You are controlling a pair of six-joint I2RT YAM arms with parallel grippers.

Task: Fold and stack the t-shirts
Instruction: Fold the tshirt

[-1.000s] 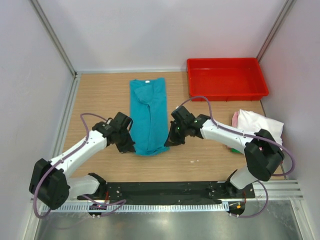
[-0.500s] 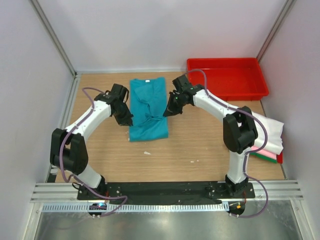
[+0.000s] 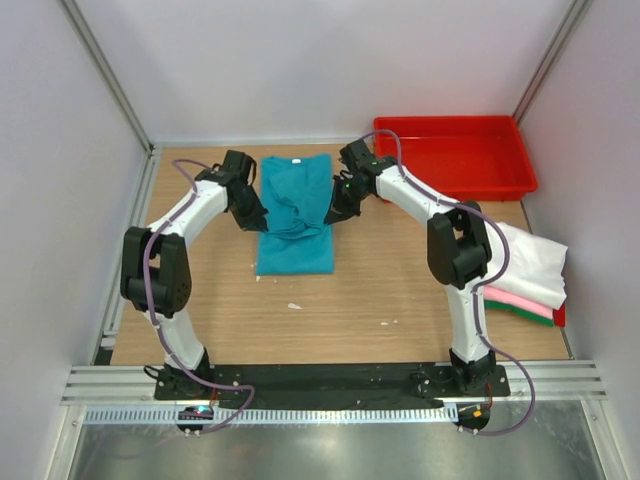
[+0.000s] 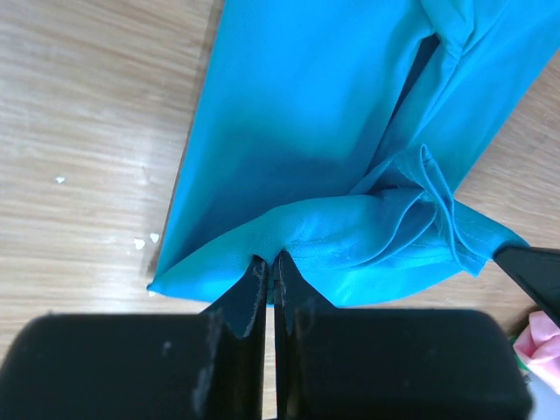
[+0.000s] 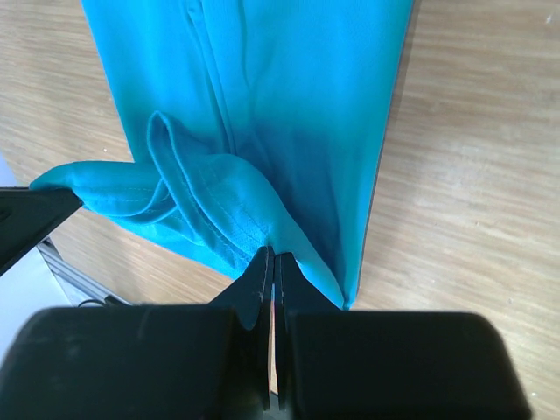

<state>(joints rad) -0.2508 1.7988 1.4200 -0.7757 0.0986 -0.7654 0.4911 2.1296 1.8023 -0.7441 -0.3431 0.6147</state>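
Top external view: the teal shirt (image 3: 295, 250) lies on the 12 o'clock half of the bench (image 3: 390, 290), long axis running 12 to 6, white neck label (image 3: 295, 161) at the 12 o'clock end. The left end effector (image 3: 260, 224) stands at the shirt's 9 o'clock edge and the right end effector (image 3: 331, 216) at its 3 o'clock edge, level with each other about midway along the cloth. Both wrist views show fingers pressed together on a pinch of teal edge, with the cloth between the two grips sagging in a bunched loop above the lower layer. A doubled edge lies at 6 o'clock. The collar sits toward 12 o'clock from both grips, neither arm nearer, so the coming move looks like an even carry along the long axis to lay the held edge near the collar. An unequal pull would likely skew the fold. The stack (image 3: 525, 262) of white, pink and green shirts sits at 4 o'clock, nearer the right arm, and the red tray (image 3: 450, 160) at 2 o'clock
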